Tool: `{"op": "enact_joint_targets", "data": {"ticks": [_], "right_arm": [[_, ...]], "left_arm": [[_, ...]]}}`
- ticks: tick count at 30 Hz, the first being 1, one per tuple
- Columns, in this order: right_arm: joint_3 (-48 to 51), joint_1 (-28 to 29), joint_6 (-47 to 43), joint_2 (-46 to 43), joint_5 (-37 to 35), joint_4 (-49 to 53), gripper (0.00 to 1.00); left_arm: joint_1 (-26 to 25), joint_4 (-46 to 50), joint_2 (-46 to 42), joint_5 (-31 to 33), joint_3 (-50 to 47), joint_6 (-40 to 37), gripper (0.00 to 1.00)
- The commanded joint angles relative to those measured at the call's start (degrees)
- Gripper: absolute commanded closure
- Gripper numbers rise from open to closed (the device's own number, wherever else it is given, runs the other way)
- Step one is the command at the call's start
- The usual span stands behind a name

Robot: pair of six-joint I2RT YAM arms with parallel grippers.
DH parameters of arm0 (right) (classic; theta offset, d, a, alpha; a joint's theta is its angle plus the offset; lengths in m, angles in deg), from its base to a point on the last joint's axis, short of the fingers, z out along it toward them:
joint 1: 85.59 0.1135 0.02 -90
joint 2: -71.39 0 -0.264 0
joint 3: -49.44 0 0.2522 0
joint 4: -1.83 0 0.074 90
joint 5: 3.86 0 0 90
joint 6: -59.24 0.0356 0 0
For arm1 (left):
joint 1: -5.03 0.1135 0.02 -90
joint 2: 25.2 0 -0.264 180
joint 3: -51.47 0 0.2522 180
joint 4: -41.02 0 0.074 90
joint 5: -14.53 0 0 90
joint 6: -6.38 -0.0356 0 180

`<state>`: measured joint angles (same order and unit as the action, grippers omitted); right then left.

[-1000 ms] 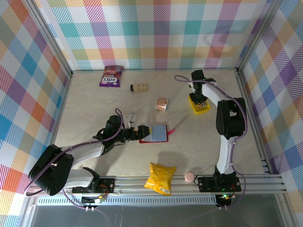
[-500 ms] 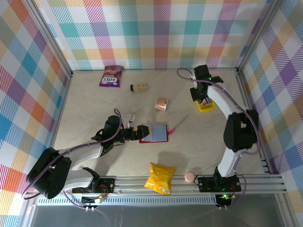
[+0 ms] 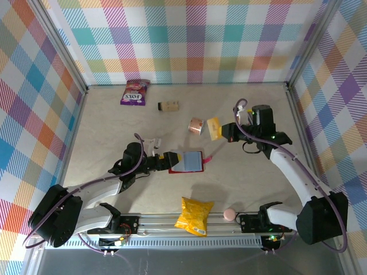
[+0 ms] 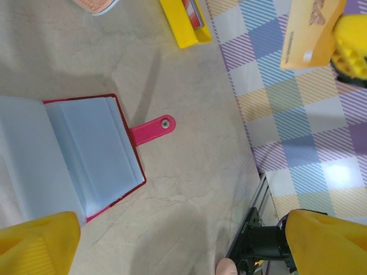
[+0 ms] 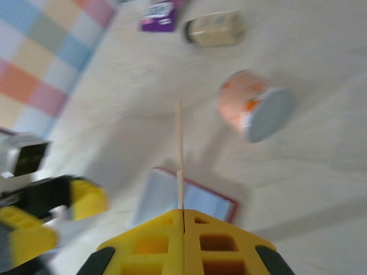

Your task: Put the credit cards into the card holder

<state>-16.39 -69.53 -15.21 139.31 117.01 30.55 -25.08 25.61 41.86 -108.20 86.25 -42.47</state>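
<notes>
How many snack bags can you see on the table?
2. A purple bag lies far back on the left, near the wall. A yellow crinkly bag sits at the front, about in the middle. I can't see any others hiding.

You see a red card holder with pale blue pockets and a pink snap tab, a yellow credit card, a beige table (faintly marbled), and pastel plaid walls.
</notes>
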Motion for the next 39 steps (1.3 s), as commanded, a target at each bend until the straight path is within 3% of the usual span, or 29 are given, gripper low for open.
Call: {"op": "enact_joint_targets", "data": {"ticks": [1,9,19,29,39], "right_arm": [[2.7,2.2,11.2,-0.3,17.0,-16.9,1.00],[2.9,7.7,18.3,3.4,23.5,-27.3,1.00],[3.6,8.5,23.4,9.5,27.4,-34.9,1.00],[3.5,9.5,23.5,10.6,28.1,-34.8,1.00],[3.3,10.6,23.3,10.6,28.5,-34.0,1.00]], "left_arm": [[0.7,-6.5,-2.5,-1.4,-1.3,2.2,0.12],[0.6,-14.0,-5.0,4.0,-4.3,9.6,0.28],[-0.2,-37.8,-1.9,7.9,-7.5,17.3,0.44],[-2.3,-38.1,-0.8,7.3,-4.1,16.9,0.51],[-4.8,-46.6,5.9,5.6,-1.6,20.3,0.61]]}}
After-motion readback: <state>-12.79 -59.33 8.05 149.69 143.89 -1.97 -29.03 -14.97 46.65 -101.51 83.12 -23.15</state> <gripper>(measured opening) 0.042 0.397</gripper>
